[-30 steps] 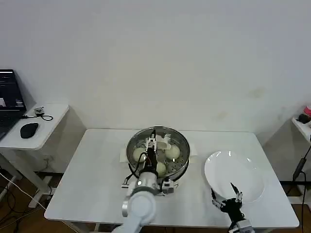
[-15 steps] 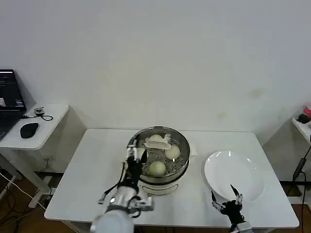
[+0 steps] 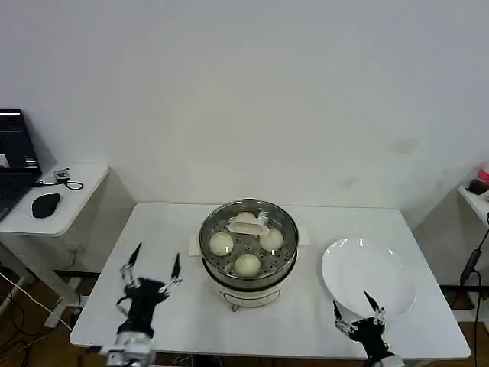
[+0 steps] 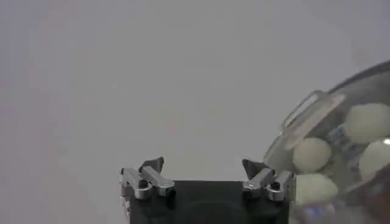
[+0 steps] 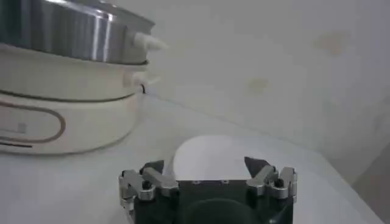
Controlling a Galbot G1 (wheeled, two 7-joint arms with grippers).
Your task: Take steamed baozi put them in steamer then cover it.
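Two grippers sit at the near edge of the white table [image 3: 168, 229], both with fingers spread apart and holding nothing. The left gripper [image 3: 150, 274] hangs over the table's left front, its thin dark fingers [image 3: 134, 256] pointing up, well apart from the steamer [image 3: 248, 256]. The right gripper [image 3: 356, 310] rests low by the front rim of the plate [image 3: 367, 271], a flat, glossy white round dish with nothing on it.

The steamer stands mid-table: a round pot of shiny steel with a perforated tray, seated on a smooth white base [image 5: 67, 115]. Four baozi [image 3: 247, 264] lie inside, small, rounded, cream-white and smooth; three show as neat domes and the farthest looks flatter. In the left wrist view a clear, curved rim [image 4: 311, 115] shows above the buns.

The tabletop is plain matte white. Behind it rises a bare pale wall [image 3: 252, 92]. To the left a small white side table [image 3: 76, 195] carries a black mouse [image 3: 46, 204] and a laptop's edge [image 3: 17, 157].
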